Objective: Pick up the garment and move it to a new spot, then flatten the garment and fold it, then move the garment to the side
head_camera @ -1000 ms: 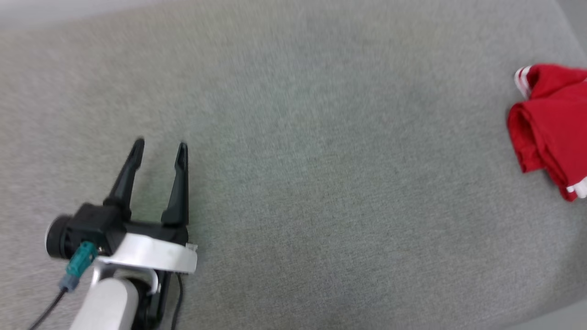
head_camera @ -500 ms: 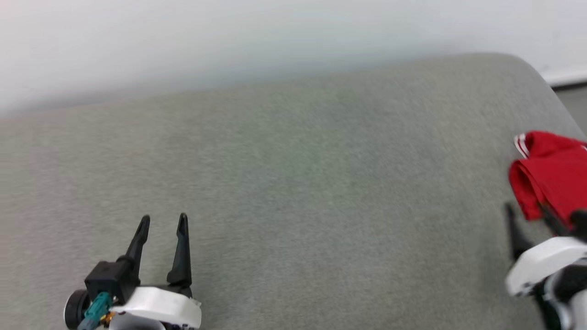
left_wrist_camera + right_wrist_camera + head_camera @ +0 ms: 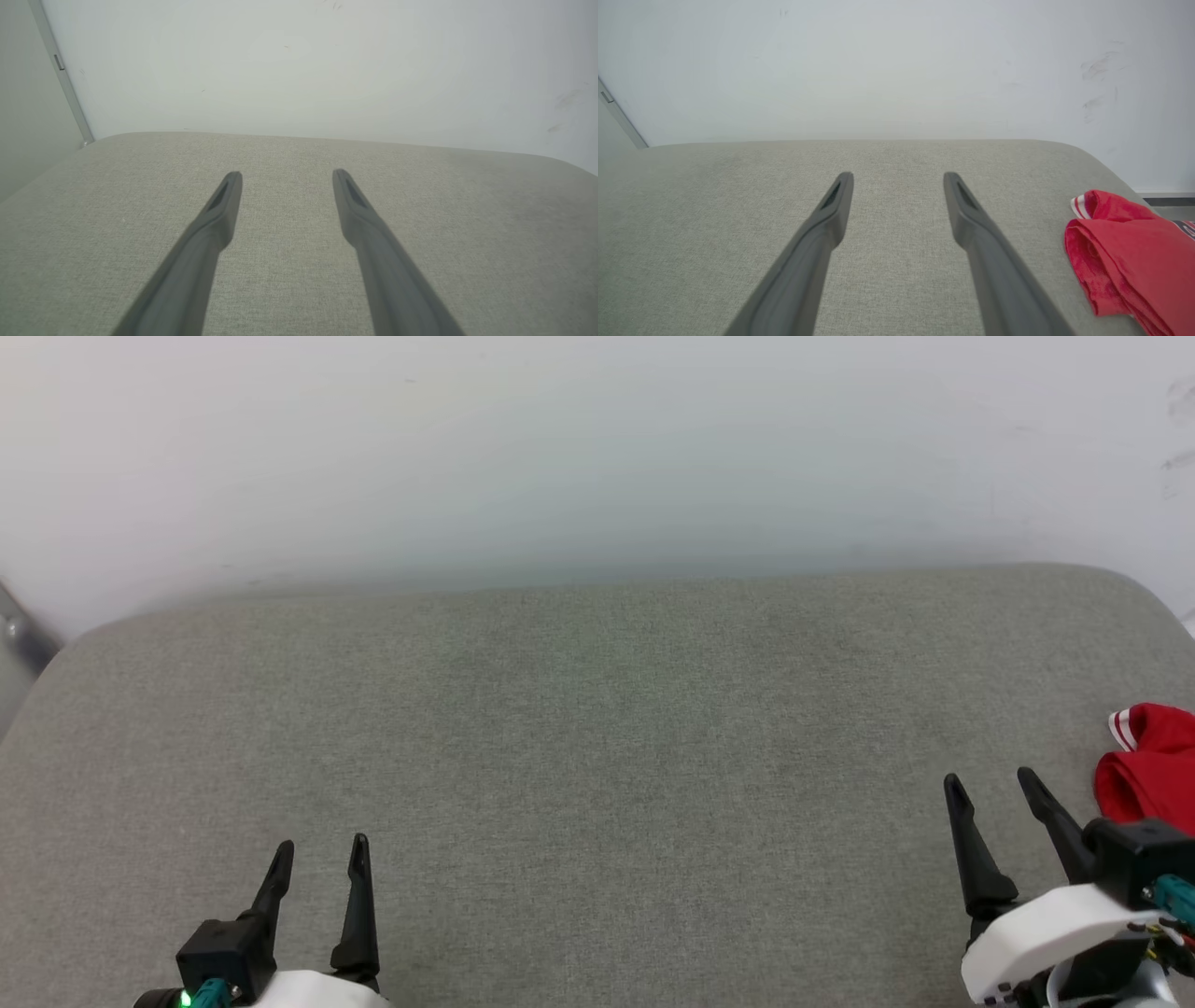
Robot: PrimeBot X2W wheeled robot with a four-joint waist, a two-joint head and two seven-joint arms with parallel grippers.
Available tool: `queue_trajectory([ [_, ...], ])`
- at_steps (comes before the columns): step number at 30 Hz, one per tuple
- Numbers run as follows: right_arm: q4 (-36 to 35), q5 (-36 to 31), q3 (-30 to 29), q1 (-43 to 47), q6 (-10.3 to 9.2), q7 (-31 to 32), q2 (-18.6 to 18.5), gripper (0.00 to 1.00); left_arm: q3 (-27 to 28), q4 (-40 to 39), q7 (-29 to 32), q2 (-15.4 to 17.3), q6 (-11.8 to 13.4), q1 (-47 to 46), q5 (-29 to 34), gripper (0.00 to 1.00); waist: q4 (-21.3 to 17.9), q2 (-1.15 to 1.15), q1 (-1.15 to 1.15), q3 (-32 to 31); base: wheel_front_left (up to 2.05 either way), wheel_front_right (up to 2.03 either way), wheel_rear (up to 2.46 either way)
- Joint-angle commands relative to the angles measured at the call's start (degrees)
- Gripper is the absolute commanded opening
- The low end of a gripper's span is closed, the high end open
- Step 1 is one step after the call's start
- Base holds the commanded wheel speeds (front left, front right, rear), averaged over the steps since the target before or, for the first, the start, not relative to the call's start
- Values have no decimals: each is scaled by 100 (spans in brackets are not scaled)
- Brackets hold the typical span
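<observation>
the red jersey-style garment [image 3: 1153,761], soft cloth with red-and-white striped trim, lies as a layered bundle with a rolled edge at the far right of the scene. it sits on the right rim of the grey woven padded surface [image 3: 597,728]. part of it is cut off by the frame, so you cannot tell whether any cloth hangs over the edge. it reads as folded and set aside, so the step in hand looks to be the last one: leaving it tidy at the side.

your right gripper [image 3: 988,778], with its two long dark fingers, sits just left of the bundle, near but not touching, fingers spread and empty. if you tidy, come down on the top layer and press lightly. a sideways nudge could unroll the folds or push cloth off the rim.

your left gripper [image 3: 322,845] is well apart at the near left, likewise spread with nothing between its fingers; this step gives it no work. the plain white wall [image 3: 597,448] runs behind the far edge.
</observation>
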Motion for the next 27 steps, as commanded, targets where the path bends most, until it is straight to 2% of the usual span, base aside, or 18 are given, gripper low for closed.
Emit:
queue_trajectory([
  [1,-103,-72,18,126,-4,7,22,100,-18,14,-24,19,21,59,24,100,22,0,1,-31,0,0,0],
  [12,-873,-57,188,611,-4,188,194,100,-65,142,-11,37,-21,9,-37,100,-43,0,1,-54,0,0,0],
  [27,-1005,-24,217,636,-4,269,245,100,-64,272,-67,49,-103,-179,-55,100,-53,0,1,19,0,0,0],
])
